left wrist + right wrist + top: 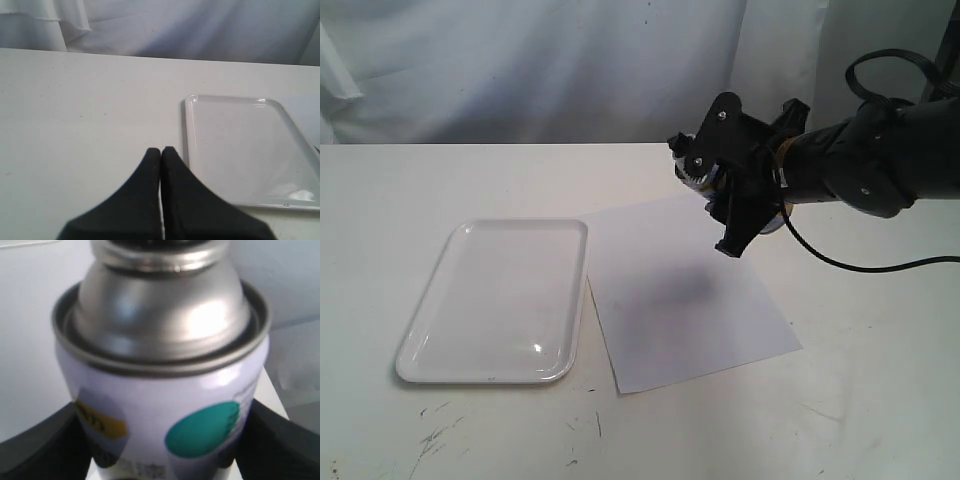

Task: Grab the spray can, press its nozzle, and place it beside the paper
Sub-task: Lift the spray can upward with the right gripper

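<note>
Clamps the spray can (160,390) in the right gripper (725,190) above the paper (690,310), left gripper (161,156) pressed together.

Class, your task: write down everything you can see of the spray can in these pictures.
The spray can is a small cylinder with a white body bearing coloured dots, a teal and a yellow one facing the wrist camera. Above a rolled rim sits a shiny silver metal dome; its top is cut off. The black fingers of the right gripper clamp its sides, holding it tilted in the air above the far corner of the paper. Nothing else touches it.
</note>
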